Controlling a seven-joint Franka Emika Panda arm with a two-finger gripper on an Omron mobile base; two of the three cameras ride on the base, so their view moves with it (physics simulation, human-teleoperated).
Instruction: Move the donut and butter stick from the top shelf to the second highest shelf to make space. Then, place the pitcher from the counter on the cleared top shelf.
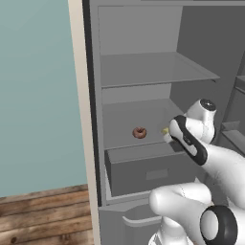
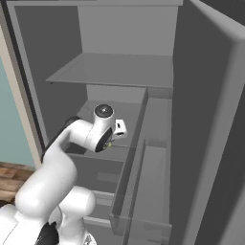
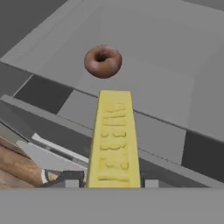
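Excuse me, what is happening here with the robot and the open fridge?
The white robot arm is reaching into the open grey fridge. Its hand is shut on the yellow rectangular butter stick, which sticks out towards the second highest shelf, a flat grey plate. The small brown glazed donut already lies on that shelf. The top shelf above is bare.

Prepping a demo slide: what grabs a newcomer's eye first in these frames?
In the hand view, the yellow butter stick juts out from between the jaws, which are shut on it, pointing toward the donut. From the left base view, that brown donut sits alone on the second highest shelf of the open grey fridge, with the white arm reaching in beside it. Above, the top shelf is bare.
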